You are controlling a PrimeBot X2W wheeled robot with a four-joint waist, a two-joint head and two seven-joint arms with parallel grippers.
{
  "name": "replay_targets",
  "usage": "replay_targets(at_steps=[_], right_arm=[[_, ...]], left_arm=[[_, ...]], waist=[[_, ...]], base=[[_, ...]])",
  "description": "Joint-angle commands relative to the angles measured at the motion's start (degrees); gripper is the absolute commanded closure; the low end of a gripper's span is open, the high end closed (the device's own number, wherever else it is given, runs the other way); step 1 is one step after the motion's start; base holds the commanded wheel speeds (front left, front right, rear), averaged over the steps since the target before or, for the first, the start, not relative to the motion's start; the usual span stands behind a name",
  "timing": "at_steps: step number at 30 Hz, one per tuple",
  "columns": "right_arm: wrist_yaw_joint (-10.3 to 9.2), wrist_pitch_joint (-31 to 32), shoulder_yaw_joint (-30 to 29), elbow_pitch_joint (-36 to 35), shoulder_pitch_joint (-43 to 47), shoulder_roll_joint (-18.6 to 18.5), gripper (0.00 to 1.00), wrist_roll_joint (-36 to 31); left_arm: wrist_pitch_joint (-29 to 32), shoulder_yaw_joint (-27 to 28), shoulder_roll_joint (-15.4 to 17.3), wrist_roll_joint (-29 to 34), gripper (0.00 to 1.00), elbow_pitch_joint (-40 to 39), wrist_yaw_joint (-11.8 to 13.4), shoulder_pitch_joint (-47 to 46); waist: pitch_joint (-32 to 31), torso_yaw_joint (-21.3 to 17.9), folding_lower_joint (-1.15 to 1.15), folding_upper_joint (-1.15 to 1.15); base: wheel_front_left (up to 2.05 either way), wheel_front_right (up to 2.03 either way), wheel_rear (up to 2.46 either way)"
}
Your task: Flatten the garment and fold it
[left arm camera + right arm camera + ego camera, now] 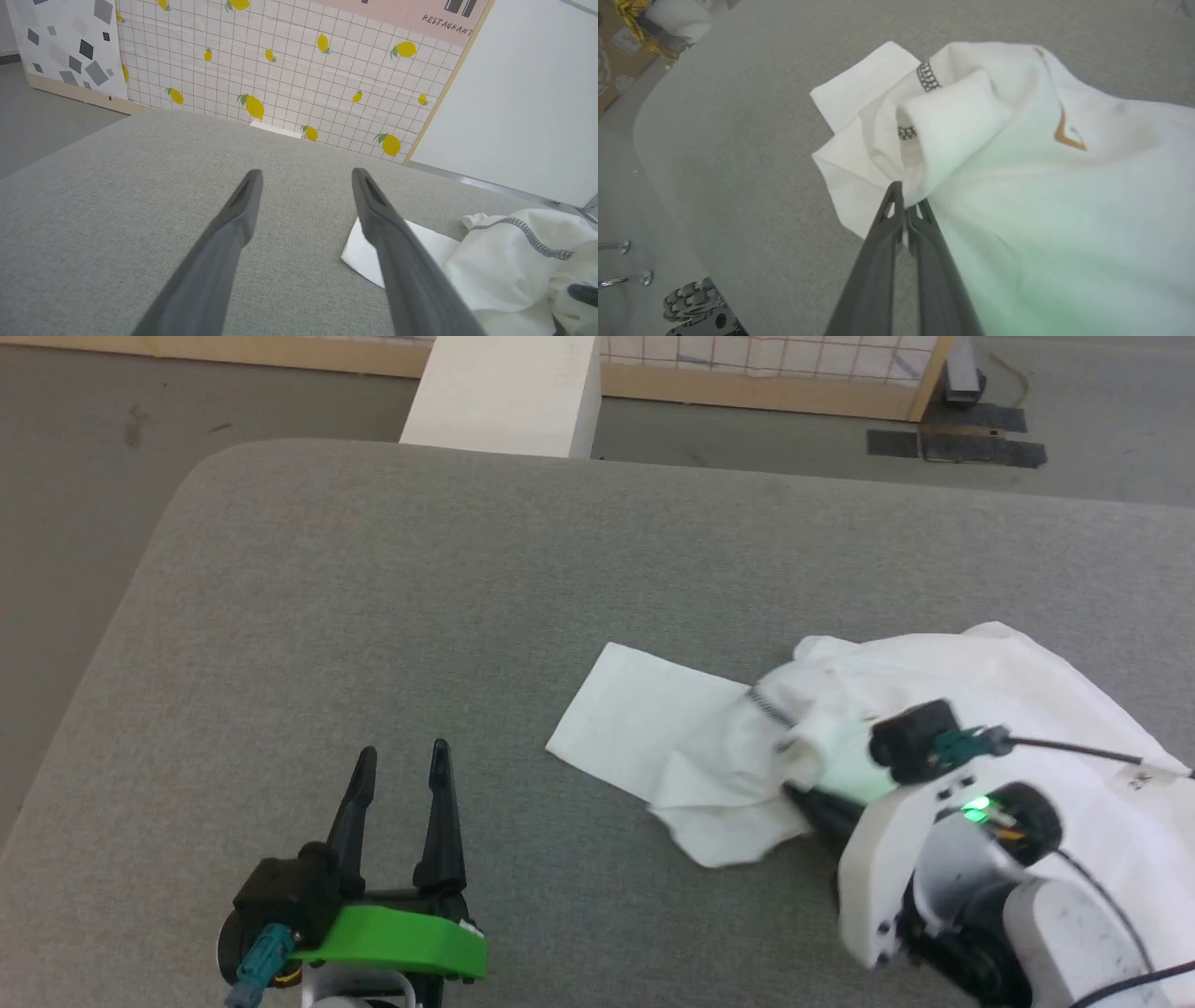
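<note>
Garment (943, 681) lay bunched on the near right part of the grey bench (467, 569). 1 flat flap reached left toward bench centre. Part of the cloth ran under the right arm and off the frame, so full extent unknown.

Right hand (906, 201) was closed, 2 fingers pinched together on a fold at the crumpled near edge of the garment, just below the dark seam stitching (928, 74). Left hand (401, 751) was spread wide and empty, low over bare bench, well apart from the cloth; the flat flap showed just beside its right finger in the left wrist view.

Step in hand, judged: flattening, early, nothing folded yet. To do it well:
- Check the pinch caught 1 layer, not a whole wad. The wrist view showed several layers meeting at the tips.
- Lift low and draw the cloth left and away from the robot, so it spreads rather than drags as a lump.
- Bring the left hand to the flat flap to hold a second corner and keep tension.

Room: a large bare stretch of bench lay left of and beyond the garment. The left edge curved to a rounded corner, floor (75, 476) past it. A white box (504, 392) stood at the far edge.
</note>
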Motion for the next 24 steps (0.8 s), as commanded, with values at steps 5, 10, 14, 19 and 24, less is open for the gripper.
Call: replay_targets(at_steps=[5,10,14,19,24], right_arm=[[-0.06,6.1,4.3,-6.3,7.3,-1.9,1.00,5.8],[-0.06,8.0,5.6,-6.1,13.7,-3.9,1.00,6.8],[-0.06,6.5,6.1,-4.6,14.6,-4.3,0.55,5.7],[-0.06,2.3,4.6,-5.6,12.2,-2.0,0.00,5.9],[-0.06,-2.3,-1.1,-9.2,11.1,2.0,0.00,6.9]], left_arm=[[-0.2,-0.1,-0.1,-0.4,0.00,0.0,0.0,-0.4],[-0.2,-0.3,-0.1,-0.8,0.00,0.4,0.0,-0.2],[-0.2,-0.2,-0.1,-0.8,0.00,0.8,-0.2,-0.1],[-0.2,0.1,-0.1,-0.4,0.00,1.1,-0.5,0.4],[-0.2,0.3,-0.1,-0.1,0.00,1.2,-0.8,1.2]], waist=[[-0.9,-1.6,0.00,0.00],[-1.1,-2.2,0.00,0.00],[-1.6,-2.8,0.00,0.00],[-3.0,-3.6,0.00,0.00],[-4.0,-3.7,0.00,0.00]], base=[[0.00,0.00,0.00],[0.00,0.00,0.00],[0.00,0.00,0.00],[0.00,0.00,0.00],[0.00,0.00,0.00]])
